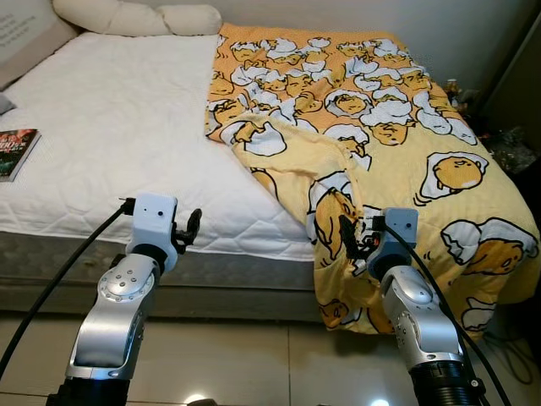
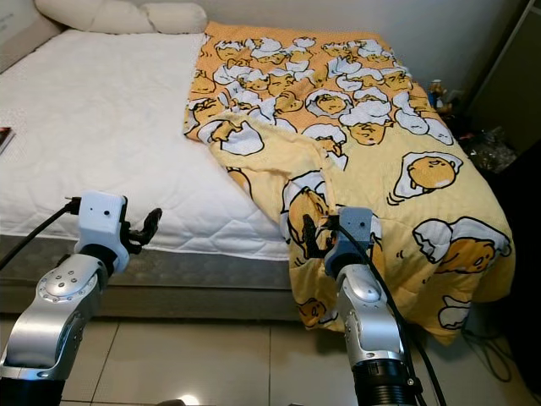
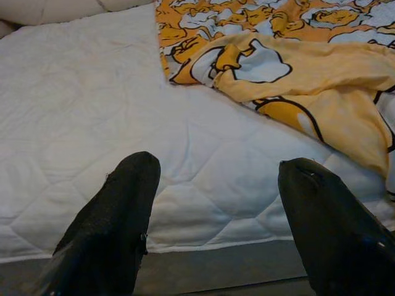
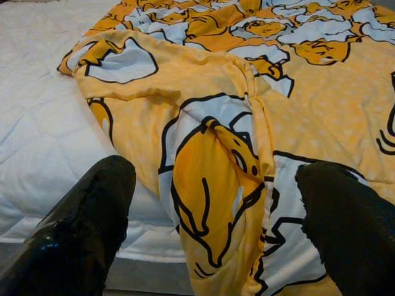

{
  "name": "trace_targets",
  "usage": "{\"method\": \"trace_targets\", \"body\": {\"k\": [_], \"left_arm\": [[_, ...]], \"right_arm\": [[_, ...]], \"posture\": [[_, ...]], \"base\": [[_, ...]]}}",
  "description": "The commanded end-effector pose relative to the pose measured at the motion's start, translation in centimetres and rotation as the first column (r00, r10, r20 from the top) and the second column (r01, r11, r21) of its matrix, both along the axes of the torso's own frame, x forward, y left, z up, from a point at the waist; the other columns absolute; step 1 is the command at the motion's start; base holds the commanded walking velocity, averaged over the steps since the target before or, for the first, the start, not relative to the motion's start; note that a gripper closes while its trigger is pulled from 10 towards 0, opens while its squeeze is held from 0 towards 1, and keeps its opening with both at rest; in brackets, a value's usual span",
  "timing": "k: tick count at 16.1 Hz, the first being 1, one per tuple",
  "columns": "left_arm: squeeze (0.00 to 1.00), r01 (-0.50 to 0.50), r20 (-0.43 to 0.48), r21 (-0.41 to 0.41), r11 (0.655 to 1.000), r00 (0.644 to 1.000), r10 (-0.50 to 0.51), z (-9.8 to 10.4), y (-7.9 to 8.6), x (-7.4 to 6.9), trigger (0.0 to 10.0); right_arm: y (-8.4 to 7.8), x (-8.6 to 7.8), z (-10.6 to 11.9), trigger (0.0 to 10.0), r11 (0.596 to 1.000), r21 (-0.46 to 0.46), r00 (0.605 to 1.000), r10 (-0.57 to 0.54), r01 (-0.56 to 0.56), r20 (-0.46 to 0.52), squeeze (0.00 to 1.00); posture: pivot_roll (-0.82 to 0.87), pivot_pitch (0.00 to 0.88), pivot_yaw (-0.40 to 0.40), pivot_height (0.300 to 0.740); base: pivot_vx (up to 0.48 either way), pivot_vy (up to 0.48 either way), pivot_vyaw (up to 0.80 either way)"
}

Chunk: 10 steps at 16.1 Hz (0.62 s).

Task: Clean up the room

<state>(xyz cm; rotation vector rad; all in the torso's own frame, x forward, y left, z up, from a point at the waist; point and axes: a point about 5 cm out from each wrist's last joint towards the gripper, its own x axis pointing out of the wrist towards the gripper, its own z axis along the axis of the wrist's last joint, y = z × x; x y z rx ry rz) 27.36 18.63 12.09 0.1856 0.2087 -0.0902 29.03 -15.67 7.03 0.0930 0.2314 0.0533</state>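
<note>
- I stand at the foot of a bed (image 1: pixel 127 127) with a white quilted mattress, looking down over both my silver arms.
- A yellow blanket (image 1: pixel 380 144) printed with cartoon egg figures covers the right part of the bed. Its near end hangs over the foot edge toward the tiled floor (image 1: pixel 254 364), and its left edge is folded back in a rumpled flap on the mattress.
- My left gripper (image 1: pixel 190 228) hovers just in front of the bare foot edge of the mattress, apart from the blanket. Its two black fingers (image 3: pixel 111 216) are spread wide with nothing between them.
- My right gripper (image 1: pixel 351 241) is raised right before the hanging fold of the blanket. Its fingers (image 4: pixel 86 222) are also spread apart and empty, with a bunched fold of the blanket seen between them, not gripped.
- Two pale pillows (image 1: pixel 135 17) lie at the far head of the bed.
- A book (image 1: pixel 15 150) with a dark cover rests near the left edge of the mattress.
</note>
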Motion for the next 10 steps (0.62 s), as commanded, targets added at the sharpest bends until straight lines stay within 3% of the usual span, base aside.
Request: {"method": "trace_targets", "body": {"k": [1,10], "left_arm": [[0.00,0.011,0.021,-0.010,1.000,1.000,-0.010,0.47,-0.08,0.15,10.0],[0.00,0.007,0.023,-0.029,1.000,1.000,-0.007,0.63,0.00,0.33,10.0]], "right_arm": [[-0.05,0.32,0.28,10.0,1.000,-0.007,1.000,-0.003,0.003,0.003,0.00],[0.10,0.70,0.75,10.0,1.000,-0.020,1.000,0.008,-0.008,0.022,0.00]], "posture": [[0.01,0.000,-0.020,0.740],[0.01,0.000,-0.019,0.740]], "base": [[0.277,0.000,0.00],[0.330,0.000,0.00]]}}
